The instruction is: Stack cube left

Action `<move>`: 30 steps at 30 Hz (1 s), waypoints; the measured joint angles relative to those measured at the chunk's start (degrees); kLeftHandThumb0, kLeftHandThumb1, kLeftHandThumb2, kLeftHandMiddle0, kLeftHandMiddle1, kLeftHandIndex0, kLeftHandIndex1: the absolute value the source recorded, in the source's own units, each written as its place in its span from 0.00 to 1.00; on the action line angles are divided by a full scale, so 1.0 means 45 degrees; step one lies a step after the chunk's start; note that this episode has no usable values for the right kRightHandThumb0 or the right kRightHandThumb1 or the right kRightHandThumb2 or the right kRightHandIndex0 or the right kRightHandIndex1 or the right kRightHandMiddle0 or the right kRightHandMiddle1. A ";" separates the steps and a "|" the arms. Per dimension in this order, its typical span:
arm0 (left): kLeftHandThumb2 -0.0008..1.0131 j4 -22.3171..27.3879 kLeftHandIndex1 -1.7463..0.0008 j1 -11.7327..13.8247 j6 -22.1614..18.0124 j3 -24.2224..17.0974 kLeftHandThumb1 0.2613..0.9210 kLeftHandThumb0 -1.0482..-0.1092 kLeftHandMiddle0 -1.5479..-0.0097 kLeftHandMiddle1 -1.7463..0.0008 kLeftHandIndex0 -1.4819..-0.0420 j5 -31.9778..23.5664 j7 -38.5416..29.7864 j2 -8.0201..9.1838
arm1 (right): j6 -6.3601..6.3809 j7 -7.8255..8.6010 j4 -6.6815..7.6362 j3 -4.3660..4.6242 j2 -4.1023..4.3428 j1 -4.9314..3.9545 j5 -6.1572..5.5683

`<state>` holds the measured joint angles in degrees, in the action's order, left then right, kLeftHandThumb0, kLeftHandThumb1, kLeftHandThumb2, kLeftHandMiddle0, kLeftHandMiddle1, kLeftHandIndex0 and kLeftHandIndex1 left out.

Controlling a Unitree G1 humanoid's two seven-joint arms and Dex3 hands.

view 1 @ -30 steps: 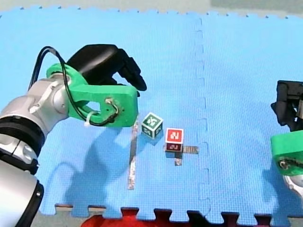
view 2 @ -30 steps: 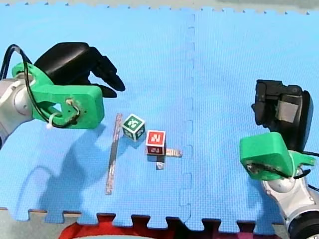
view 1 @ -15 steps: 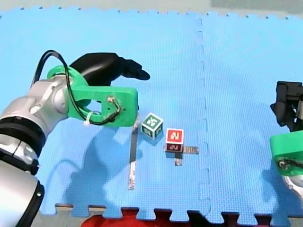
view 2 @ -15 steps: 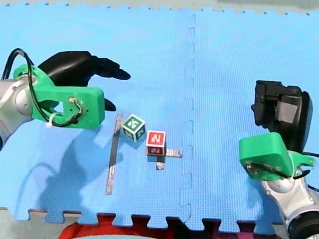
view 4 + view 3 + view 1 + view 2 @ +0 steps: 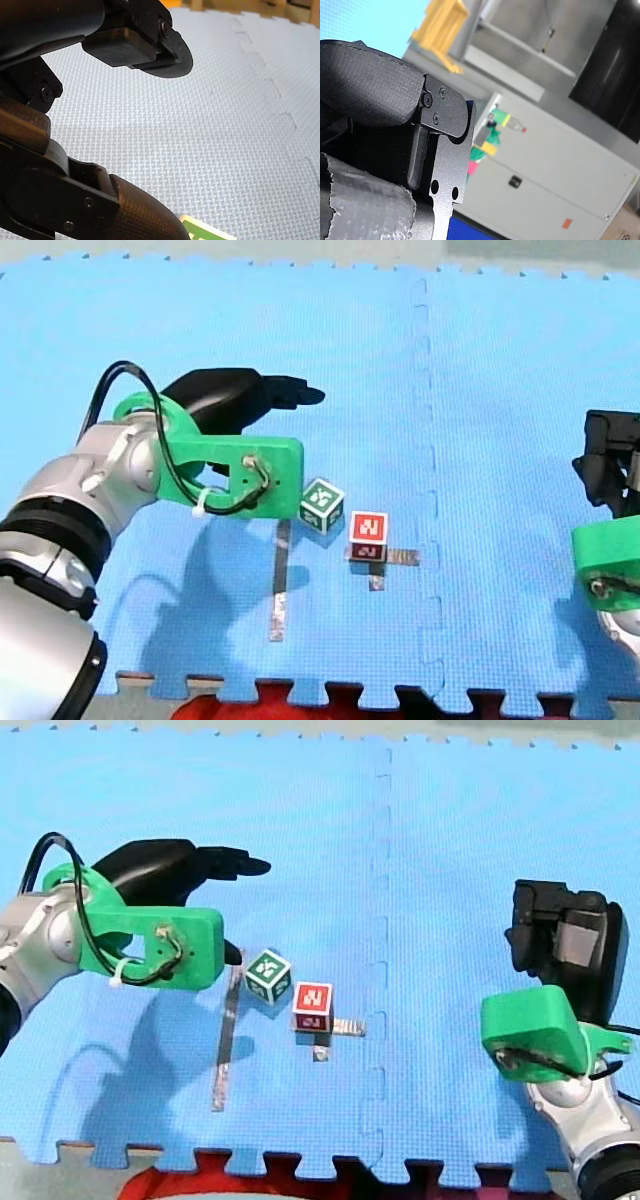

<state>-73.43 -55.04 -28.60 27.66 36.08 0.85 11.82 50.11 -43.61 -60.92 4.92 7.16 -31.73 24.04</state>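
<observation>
Two cubes sit on the blue foam mat (image 5: 480, 360) worktop, both at mat level, none stacked. Left arm comes in from the lower left, silver forearm angled up and right, green wrist bracket (image 5: 245, 475) just left of the green cube (image 5: 322, 505). Left robot hand (image 5: 225, 400) is past the bracket, above the mat, pointing right with fingers (image 5: 300, 394) stretched out, not curled, holding nothing; it is behind and left of the green cube, not touching it. Long grey tape strip (image 5: 278, 585) runs toward the near edge, just in front-left of the green cube. Green cube is turned with a corner toward the camera; red cube (image 5: 368, 530) is just beside it on the right, and I can't tell if they touch. Red cube sits on a short grey tape cross (image 5: 392, 558). Right robot hand (image 5: 558, 942) is well apart at the right edge, above its own green bracket (image 5: 530, 1030); can't tell its grip state.
</observation>
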 measured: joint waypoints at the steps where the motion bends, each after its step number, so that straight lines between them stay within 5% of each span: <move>1: 0.00 -0.0048 1.00 0.0018 0.0051 0.0084 0.76 0.12 0.43 0.00 0.77 0.0109 0.0093 -0.0053 | 0.0000 -0.0005 0.0018 -0.0002 0.0000 0.0004 0.0001; 18: 0.00 -0.0426 0.99 0.0052 0.0527 0.0510 0.74 0.12 0.43 0.00 0.72 0.0381 -0.0165 -0.0645 | -0.0014 -0.0173 0.0266 -0.0006 -0.0009 0.0087 0.0057; 23: 0.00 -0.0517 0.95 0.0062 0.0543 0.0666 0.76 0.16 0.43 0.00 0.57 0.0489 -0.0104 -0.0758 | -0.0021 -0.0263 0.0333 -0.0002 -0.0008 0.0115 0.0112; 30: 0.00 -0.0572 0.98 0.0148 0.0526 0.0546 0.75 0.19 0.43 0.00 0.58 0.0297 -0.0317 -0.0902 | -0.0053 -0.0400 0.0384 0.0020 -0.0005 0.0156 0.0218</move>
<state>-76.01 -54.37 -26.23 30.11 37.41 -0.58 7.76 49.87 -45.41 -59.19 5.01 7.14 -31.03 25.02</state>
